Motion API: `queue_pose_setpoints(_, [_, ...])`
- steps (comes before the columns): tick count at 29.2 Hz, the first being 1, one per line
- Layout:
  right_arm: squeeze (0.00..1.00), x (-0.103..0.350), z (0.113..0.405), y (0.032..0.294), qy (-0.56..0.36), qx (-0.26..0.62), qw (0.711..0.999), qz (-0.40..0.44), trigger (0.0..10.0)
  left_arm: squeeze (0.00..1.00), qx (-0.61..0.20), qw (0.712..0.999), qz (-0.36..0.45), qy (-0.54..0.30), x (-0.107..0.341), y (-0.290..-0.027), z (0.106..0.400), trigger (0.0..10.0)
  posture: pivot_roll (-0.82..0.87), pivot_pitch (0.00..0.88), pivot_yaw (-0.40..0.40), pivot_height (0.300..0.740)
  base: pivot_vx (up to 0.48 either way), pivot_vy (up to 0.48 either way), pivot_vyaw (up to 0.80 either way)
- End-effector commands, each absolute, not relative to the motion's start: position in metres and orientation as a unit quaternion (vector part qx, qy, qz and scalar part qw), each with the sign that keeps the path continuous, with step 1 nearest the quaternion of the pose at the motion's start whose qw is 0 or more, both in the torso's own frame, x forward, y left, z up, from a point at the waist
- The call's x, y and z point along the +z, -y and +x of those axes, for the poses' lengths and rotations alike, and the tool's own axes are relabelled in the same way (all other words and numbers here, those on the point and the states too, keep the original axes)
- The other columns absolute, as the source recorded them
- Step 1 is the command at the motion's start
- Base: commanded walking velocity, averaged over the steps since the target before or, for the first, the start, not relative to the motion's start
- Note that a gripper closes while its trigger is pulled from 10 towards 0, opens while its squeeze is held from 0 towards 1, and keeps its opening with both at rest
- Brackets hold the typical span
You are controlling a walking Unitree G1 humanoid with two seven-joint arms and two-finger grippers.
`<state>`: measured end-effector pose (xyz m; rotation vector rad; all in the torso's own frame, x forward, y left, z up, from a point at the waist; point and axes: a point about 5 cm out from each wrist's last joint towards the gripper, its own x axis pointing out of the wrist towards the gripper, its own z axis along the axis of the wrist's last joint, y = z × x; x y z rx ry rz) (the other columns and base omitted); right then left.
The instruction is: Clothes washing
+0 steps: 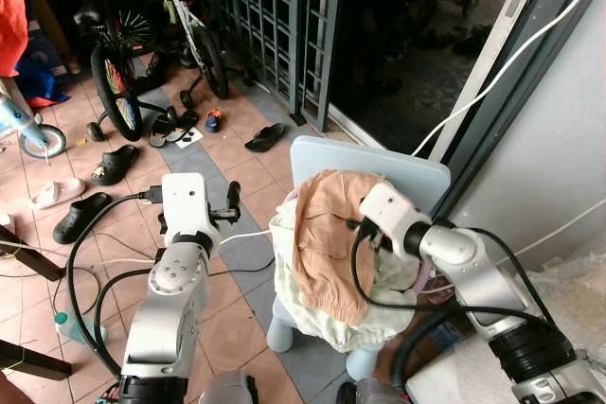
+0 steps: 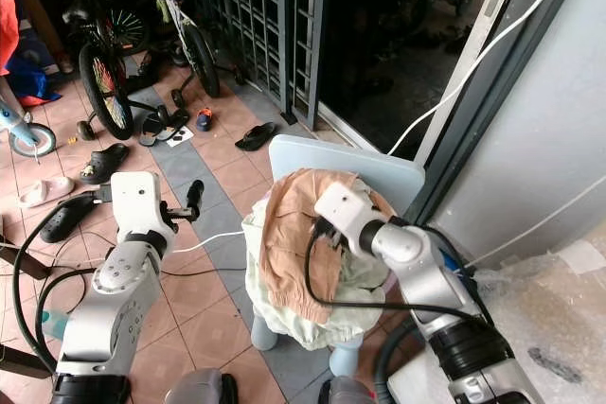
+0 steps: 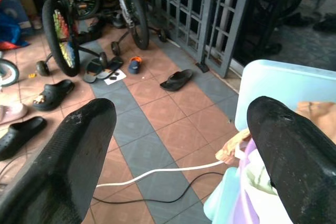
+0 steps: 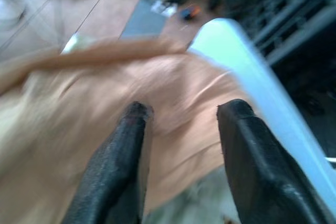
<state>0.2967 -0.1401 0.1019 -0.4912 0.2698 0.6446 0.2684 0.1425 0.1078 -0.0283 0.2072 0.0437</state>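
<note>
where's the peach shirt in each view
left eye view: peach shirt draped over the light blue chair, centre-right.
right eye view: centre.
left wrist view: a sliver at the right edge.
right wrist view: under the open right pincer.
Shared landmark: the chair.

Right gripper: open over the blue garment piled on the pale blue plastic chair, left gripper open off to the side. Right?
Only the colour is wrong. The garment on top of the pale blue plastic chair is peach-orange, as the right wrist view shows. The right gripper is open over it; the left gripper is open off to the side.
</note>
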Motion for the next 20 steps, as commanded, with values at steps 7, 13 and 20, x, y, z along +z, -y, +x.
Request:
queue_pose_setpoints(7, [1.0,0.105,0.29,0.108,-0.111,0.359,0.911,-0.172,10.0,0.0,0.021,0.994,-0.013,-0.106,0.107,-0.14,0.269,10.0,-0.01,0.02,0.03,0.74,0.0,0.0,0.0])
queue_pose_setpoints(13, [1.0,0.093,0.314,0.098,-0.141,0.267,0.941,-0.155,10.0,0.0,0.015,0.994,-0.015,-0.107,0.107,-0.138,0.266,10.0,0.0,0.036,0.036,0.74,0.0,0.0,0.0])
queue_pose_setpoints(20, [0.94,0.078,0.342,0.075,-0.195,0.183,0.957,-0.113,10.0,0.0,0.016,0.993,-0.014,-0.116,0.104,-0.138,0.259,10.0,0.03,0.063,0.015,0.74,0.0,0.0,0.0])
